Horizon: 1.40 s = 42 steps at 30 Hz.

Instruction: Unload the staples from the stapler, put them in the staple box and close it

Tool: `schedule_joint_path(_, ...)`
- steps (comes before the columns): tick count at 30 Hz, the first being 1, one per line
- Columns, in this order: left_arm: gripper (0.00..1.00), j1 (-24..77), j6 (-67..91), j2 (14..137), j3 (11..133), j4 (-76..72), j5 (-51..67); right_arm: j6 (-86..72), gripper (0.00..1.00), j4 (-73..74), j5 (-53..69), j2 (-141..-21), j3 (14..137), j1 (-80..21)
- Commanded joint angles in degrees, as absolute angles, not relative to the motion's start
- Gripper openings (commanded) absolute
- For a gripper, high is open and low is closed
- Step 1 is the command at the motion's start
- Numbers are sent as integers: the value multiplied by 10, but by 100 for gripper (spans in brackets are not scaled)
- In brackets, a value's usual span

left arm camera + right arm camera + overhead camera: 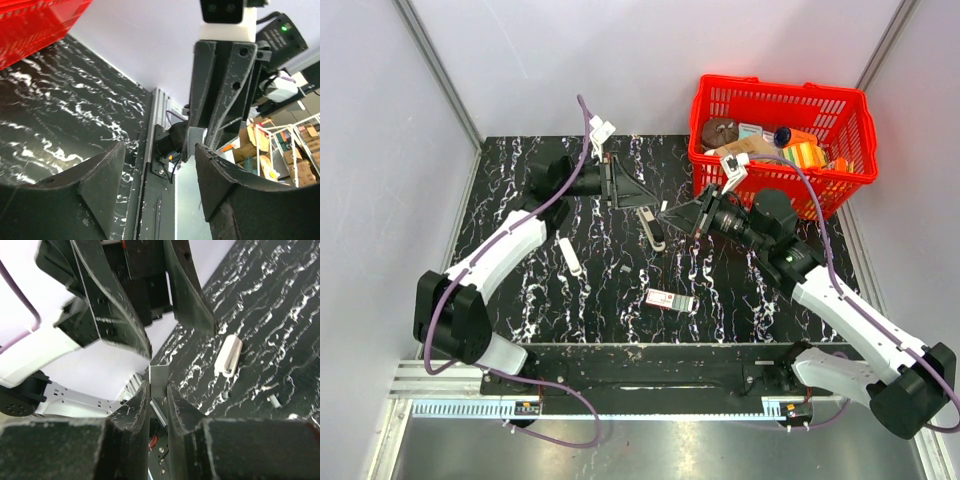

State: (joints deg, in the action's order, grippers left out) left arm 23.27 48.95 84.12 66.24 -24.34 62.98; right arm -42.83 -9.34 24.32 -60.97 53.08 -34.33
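The slim grey-silver stapler (652, 231) lies on the black marbled table between the two grippers. My right gripper (666, 216) hovers just right of it, its jaws shut on a small grey metal piece (160, 380) that looks like a strip of staples. That piece also shows in the left wrist view (196, 136), between the right gripper's fingers. My left gripper (640, 197) is open and empty, just up-left of the stapler and facing the right gripper. In its own view the left gripper (160, 157) has nothing between its fingers.
A slim white bar (570, 257) lies left of centre, also in the right wrist view (228, 356). A small red-and-white box (670, 300) lies near the front. A red basket (850, 110) full of items stands at the back right. A tiny pale bit (625, 268) lies mid-table.
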Motion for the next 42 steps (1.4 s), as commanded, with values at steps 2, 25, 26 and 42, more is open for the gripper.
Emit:
schedule_joint_path(2,64,212,187,851,756,76,584,-397,12,-8,211,-587,524,-341)
schedule_joint_path(25,69,303,-191,996,729,219,305,-402,8,182,76,-565,412,-342)
schedule_joint_path(26,69,313,-199,1003,723,218,292,-405,8,183,70,-560,403,-342)
schedule_joint_path(42,65,413,-261,1002,646,150,147,-416,8,208,45,-538,339,-342)
